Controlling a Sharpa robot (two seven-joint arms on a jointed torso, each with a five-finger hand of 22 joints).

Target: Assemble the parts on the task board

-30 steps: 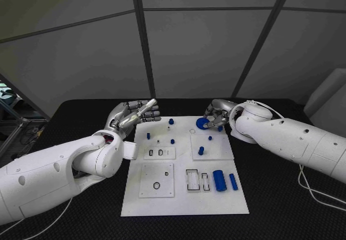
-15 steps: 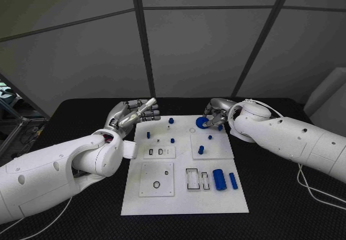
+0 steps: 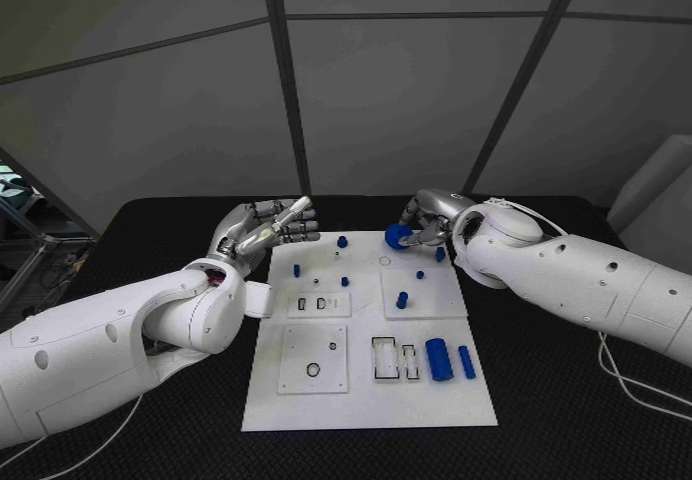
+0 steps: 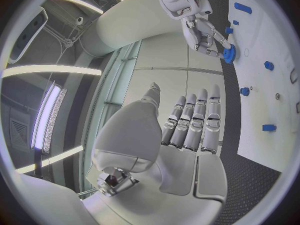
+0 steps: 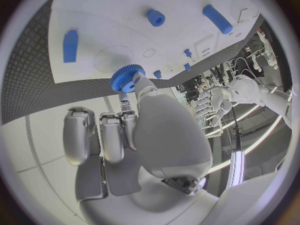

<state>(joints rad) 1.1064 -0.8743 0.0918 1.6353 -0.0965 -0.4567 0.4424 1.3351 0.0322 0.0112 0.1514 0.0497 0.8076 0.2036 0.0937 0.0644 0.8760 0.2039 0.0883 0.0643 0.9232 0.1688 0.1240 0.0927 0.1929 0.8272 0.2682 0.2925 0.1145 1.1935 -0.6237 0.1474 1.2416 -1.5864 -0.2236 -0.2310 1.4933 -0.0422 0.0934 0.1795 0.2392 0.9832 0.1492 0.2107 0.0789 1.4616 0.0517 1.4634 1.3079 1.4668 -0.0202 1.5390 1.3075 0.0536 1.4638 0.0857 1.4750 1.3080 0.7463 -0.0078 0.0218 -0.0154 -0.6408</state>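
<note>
- Near the tabletop's (image 3: 130,215) front edge, the white task board (image 3: 433,405) carries two blue cylinders lying flat, a thick one (image 3: 438,360) and a slimmer one (image 3: 466,362), beside a row of rectangular slots (image 3: 385,360). They probably wait there as loose stock, close to the recesses meant for them.
- Toward the board's left side sits a raised plate with a ring-shaped opening (image 3: 313,371), nothing fitted in it yet.
- Mid-board, a blue peg (image 3: 402,299) stands upright on the right-hand plate, and further small blue pegs (image 3: 297,270) stand toward the far edge, seemingly already seated.
- At the board's far left corner the left robot hand (image 3: 268,230) hovers with its fingers straight and side by side, holding nothing. It seems parked just off the board so as to leave the right arm room.
- At the board's far edge, the right robot hand (image 3: 424,226) pinches a blue gear (image 3: 400,236) between thumb and fingertips, the other fingers tucked beside them. In the right wrist view the gear (image 5: 127,78) hangs near a faint circular seat (image 5: 114,59) on the board. Whether it touches the board I cannot tell. The fingertip pinch likely keeps the gear's underside free, so it can be lowered flat into place.
</note>
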